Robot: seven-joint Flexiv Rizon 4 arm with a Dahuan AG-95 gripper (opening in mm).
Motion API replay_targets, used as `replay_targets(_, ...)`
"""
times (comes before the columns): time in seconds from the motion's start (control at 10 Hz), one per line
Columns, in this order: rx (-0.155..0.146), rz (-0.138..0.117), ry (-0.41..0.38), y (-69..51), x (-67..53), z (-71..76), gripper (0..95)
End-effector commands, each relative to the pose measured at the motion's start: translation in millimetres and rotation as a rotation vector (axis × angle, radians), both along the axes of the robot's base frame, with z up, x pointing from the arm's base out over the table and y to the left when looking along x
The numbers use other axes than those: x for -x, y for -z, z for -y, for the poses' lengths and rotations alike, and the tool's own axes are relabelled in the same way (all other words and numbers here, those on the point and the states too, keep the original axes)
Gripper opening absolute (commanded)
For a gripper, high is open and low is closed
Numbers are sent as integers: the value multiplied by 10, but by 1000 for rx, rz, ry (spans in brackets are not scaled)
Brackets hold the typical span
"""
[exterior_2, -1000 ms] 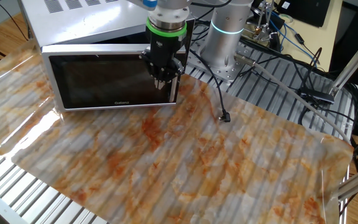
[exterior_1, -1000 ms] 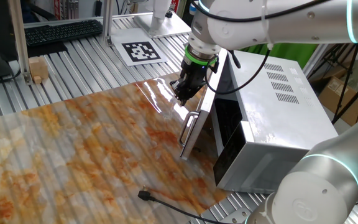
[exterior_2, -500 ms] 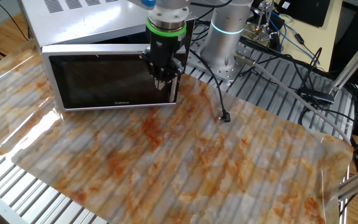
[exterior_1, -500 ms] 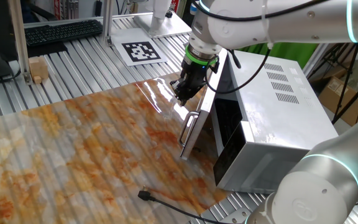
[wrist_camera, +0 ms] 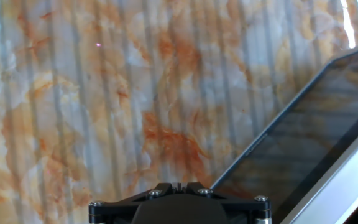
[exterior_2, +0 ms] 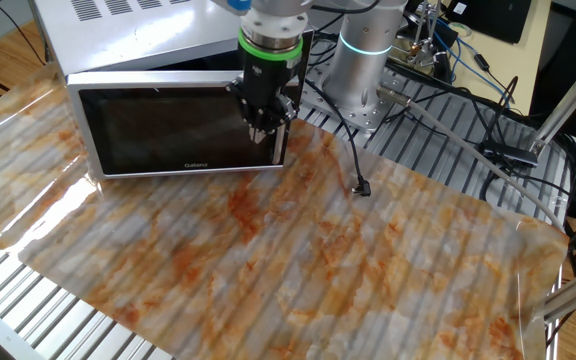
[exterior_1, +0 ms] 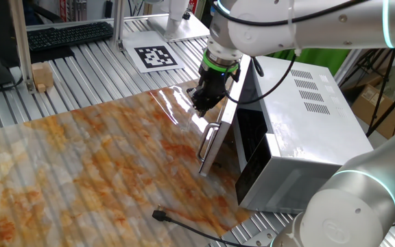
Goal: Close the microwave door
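One fixed view: the microwave door [exterior_1: 219, 140], a stiff hinged panel, stands ajar from the microwave [exterior_1: 300, 130]; likely a light push on its frame near the handle [exterior_1: 208, 147] will swing it. Gripper [exterior_1: 203, 104] hangs beside its upper edge, finger spread indiscernible.

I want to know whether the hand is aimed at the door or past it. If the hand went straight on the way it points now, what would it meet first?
Probably the marbled table cover, not the microwave door. The hand points down, and the hand view shows mostly cover ahead, the door only at the right. Depth is unclear.
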State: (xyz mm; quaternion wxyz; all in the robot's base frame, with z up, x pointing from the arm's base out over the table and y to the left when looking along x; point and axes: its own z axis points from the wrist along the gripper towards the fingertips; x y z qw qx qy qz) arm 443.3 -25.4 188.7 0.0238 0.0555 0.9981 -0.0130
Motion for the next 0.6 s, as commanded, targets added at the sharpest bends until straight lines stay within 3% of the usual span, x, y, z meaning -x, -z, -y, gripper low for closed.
replay_targets(0.1,21,-17,36,4,0,4,0)
replay_targets(0.3,23,-41,68,4,0,4,0)
replay_targets(0.6,14,-45,89,4,0,4,0)
